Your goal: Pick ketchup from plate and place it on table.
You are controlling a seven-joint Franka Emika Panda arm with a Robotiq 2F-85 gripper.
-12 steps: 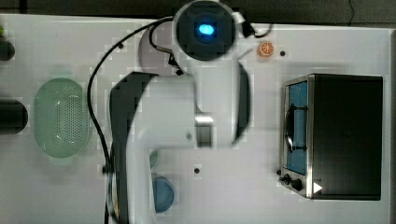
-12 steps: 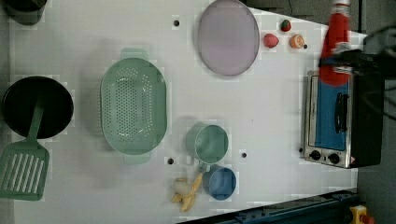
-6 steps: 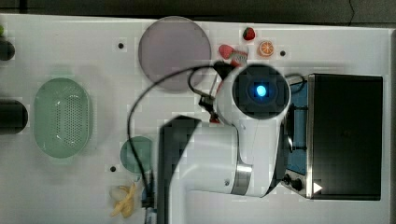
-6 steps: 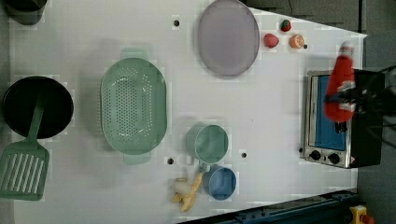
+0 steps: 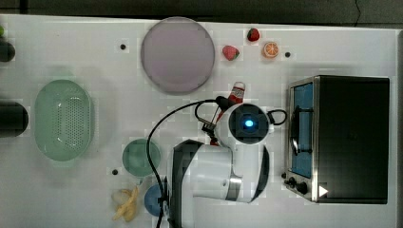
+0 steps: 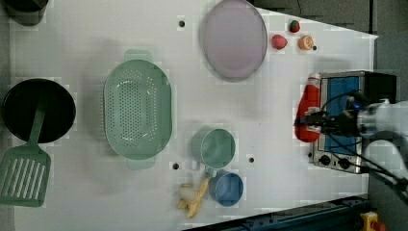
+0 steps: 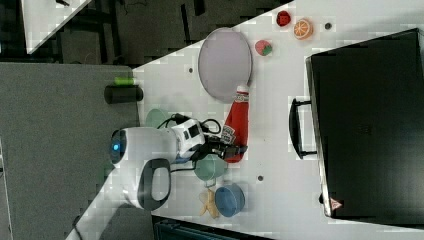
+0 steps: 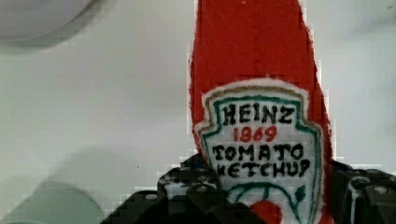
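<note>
The ketchup (image 6: pixel 308 108), a small red bottle with a white cap and a Heinz label, is held in my gripper (image 6: pixel 312 122), which is shut on its lower body. In the wrist view the ketchup (image 8: pixel 254 93) stands between the black fingers (image 8: pixel 187 189) of my gripper (image 8: pixel 266 196). In the top view only its capped end (image 5: pixel 237 91) pokes out past the wrist, just off the plate (image 5: pixel 178 54). The plate (image 6: pixel 233 38) is bare. The bottle (image 7: pixel 237 122) hangs over the white table (image 5: pixel 95 47); whether it touches the table I cannot tell.
A toaster oven (image 5: pixel 347 137) stands close by at the top view's right. Two strawberries (image 5: pixel 230 52) and an orange slice (image 5: pixel 270 49) lie beyond the plate. A green colander (image 5: pixel 64 118), green cup (image 5: pixel 138 156), blue bowl (image 5: pixel 154 199) and banana (image 5: pixel 126 204) sit at the top view's left and bottom.
The arm has swung off the plate towards the top view's lower right, carrying the ketchup. In the left view the bottle came down beside the toaster oven.
</note>
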